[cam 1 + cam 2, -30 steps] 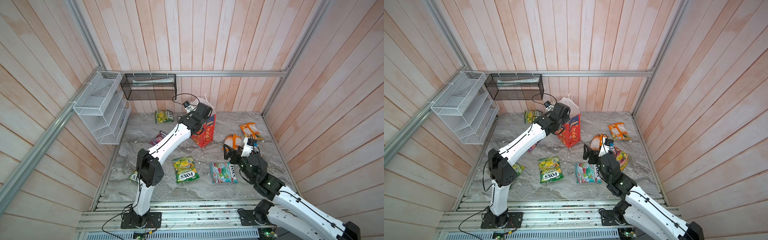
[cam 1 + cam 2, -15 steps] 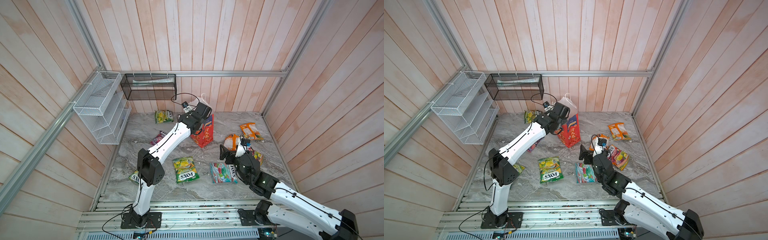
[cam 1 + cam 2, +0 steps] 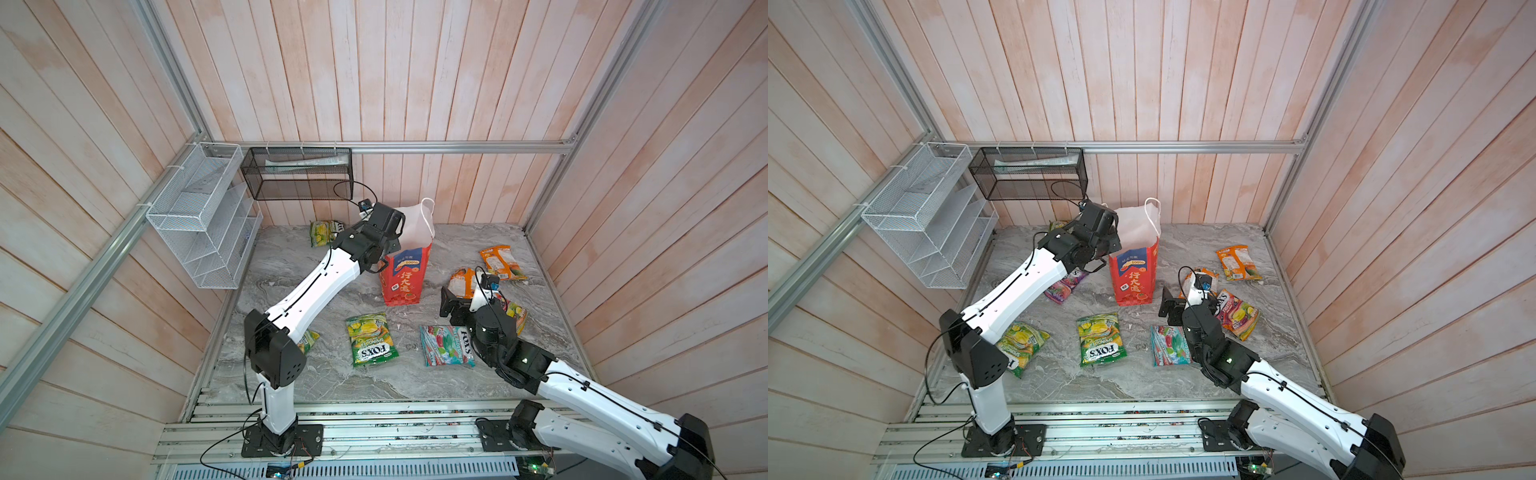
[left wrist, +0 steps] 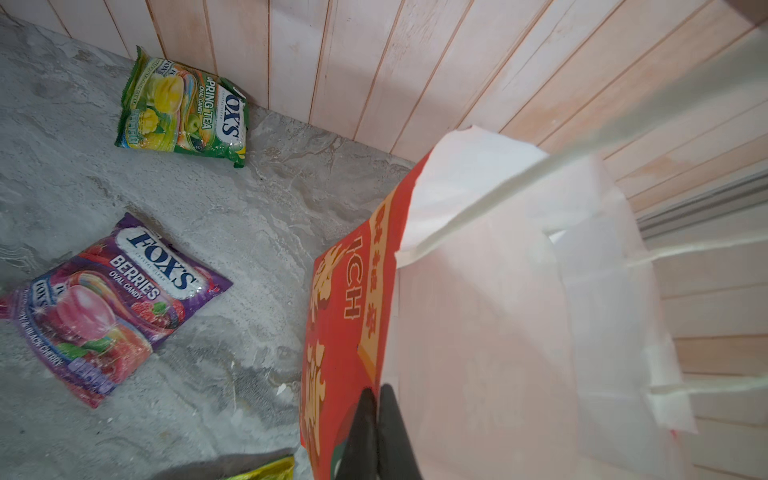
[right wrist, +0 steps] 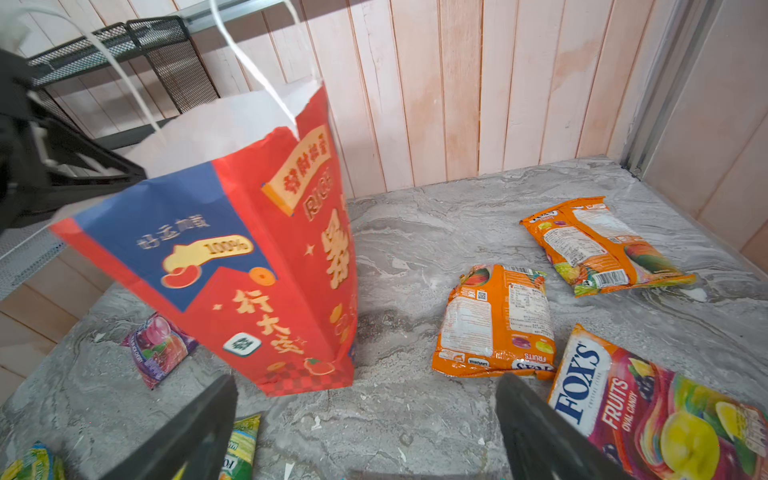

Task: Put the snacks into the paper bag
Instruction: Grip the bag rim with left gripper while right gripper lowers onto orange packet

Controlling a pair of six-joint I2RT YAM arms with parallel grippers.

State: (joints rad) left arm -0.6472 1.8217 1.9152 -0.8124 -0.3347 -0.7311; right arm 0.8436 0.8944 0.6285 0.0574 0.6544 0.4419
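My left pincer [image 4: 377, 390] is pinched together on the rim of the red paper bag [image 4: 349, 291], one finger against the red outside and one against the white inside. Out from that grip, the purple Berries packet [image 4: 108, 307] lies flat on the marble tabletop [image 3: 291, 266]. The green Spring Tea packet [image 4: 183, 110] lies farther off, against the back wall.

My right pincer [image 5: 363, 380] hangs with its fingers spread wide and nothing between them, high over the tabletop in front and to the right of the bag. The Fruits packet [image 5: 648, 407] lies just beside one finger. Past it, the nearer orange packet [image 5: 496, 320] and the farther orange packet [image 5: 602, 245] lie back side up.

In both top views the bag stands upright near the middle of the tabletop with its mouth open. In front of it lie a green Fox's packet [image 3: 371, 339] and a teal-red Fox's packet [image 3: 446, 345]. A second green packet [image 3: 1019, 345] lies by my left arm's base.
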